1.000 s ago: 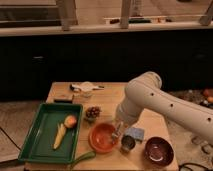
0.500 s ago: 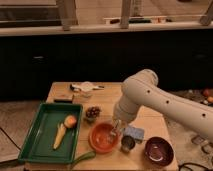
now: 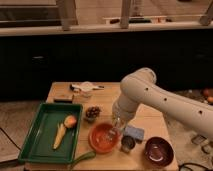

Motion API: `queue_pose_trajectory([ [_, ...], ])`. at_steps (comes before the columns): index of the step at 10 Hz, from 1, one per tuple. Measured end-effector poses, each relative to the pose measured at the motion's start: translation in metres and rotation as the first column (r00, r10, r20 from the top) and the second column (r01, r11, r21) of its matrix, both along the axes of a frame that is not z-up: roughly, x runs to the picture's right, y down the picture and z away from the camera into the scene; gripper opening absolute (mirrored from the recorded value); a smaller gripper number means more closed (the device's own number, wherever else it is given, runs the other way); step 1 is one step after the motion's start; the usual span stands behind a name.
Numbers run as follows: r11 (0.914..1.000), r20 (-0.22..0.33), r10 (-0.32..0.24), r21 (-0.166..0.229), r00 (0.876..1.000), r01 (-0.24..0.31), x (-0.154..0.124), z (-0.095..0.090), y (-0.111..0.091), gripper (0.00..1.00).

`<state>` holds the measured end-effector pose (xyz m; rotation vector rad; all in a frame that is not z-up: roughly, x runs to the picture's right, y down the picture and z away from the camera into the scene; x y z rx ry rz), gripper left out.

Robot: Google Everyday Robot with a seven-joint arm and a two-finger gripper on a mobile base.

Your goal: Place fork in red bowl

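Note:
The red bowl [image 3: 102, 138] sits near the front edge of the wooden table [image 3: 107, 97], just right of the green tray. My gripper [image 3: 116, 128] hangs from the white arm [image 3: 150, 97] over the bowl's right rim. A slim pale shape [image 3: 110, 135], probably the fork, reaches from the gripper down into the bowl. I cannot tell whether the gripper still holds it.
A small metal cup [image 3: 128, 143] and a blue-grey sponge [image 3: 134, 132] lie right of the bowl, with a maroon bowl [image 3: 159, 151] further right. The green tray [image 3: 37, 142] holds a peach and a banana. A green vegetable [image 3: 83, 158], a dark snack bowl [image 3: 92, 112] and a white cup [image 3: 86, 88] are nearby.
The arm has swung a little to the left, bringing the gripper closer over the red bowl's right rim. Nothing else on the table has moved.

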<state>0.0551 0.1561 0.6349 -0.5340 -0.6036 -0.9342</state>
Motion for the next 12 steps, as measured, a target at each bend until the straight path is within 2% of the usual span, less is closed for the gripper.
queue_pose_trajectory([
  [12, 0.9996, 0.013, -0.024, -0.014, 1.0, 0.024, -0.011, 0.002, 0.001, 0.0],
])
